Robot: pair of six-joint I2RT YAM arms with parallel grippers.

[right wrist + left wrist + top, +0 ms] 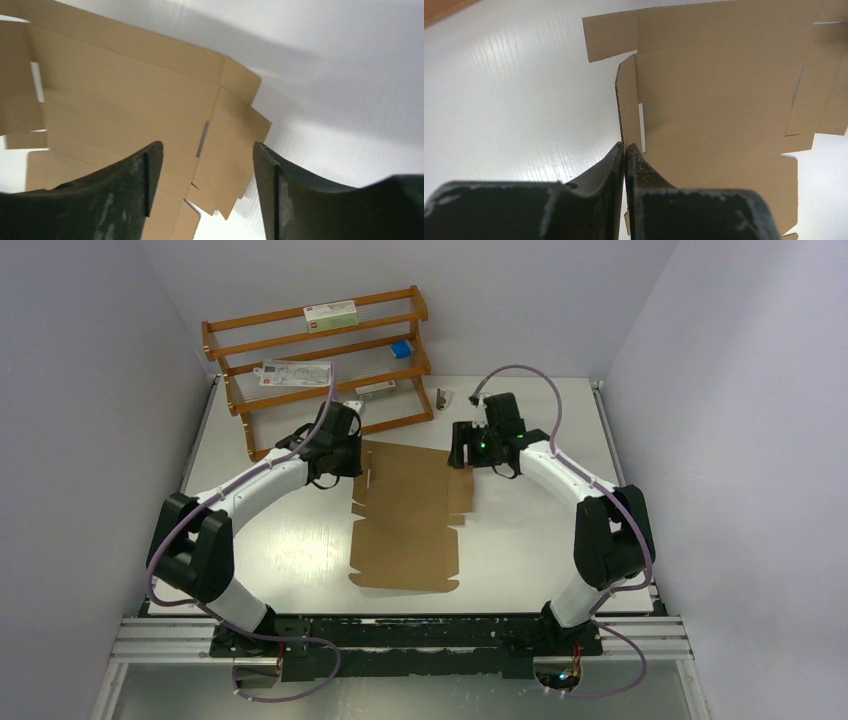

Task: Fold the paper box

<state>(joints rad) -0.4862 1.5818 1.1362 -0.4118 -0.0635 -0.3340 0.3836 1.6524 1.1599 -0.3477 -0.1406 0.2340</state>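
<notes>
The paper box [405, 515] is a flat brown die-cut cardboard sheet lying mid-table. My left gripper [352, 455] is at the sheet's far left edge, shut on a side flap [628, 107] that stands upright between its fingers. The gripper [625, 148] pinches the flap's near end. My right gripper [462, 455] is open over the sheet's far right side flap [235, 145], with its fingers [145, 175] on either side of the flap and above it. The sheet also fills the left part of the right wrist view [115, 105].
A wooden rack [320, 365] stands at the back left, holding a white red-labelled carton [330, 313], a small blue box [402, 348] and flat packets. A small dark object [442, 398] lies behind the sheet. Walls close in on both sides.
</notes>
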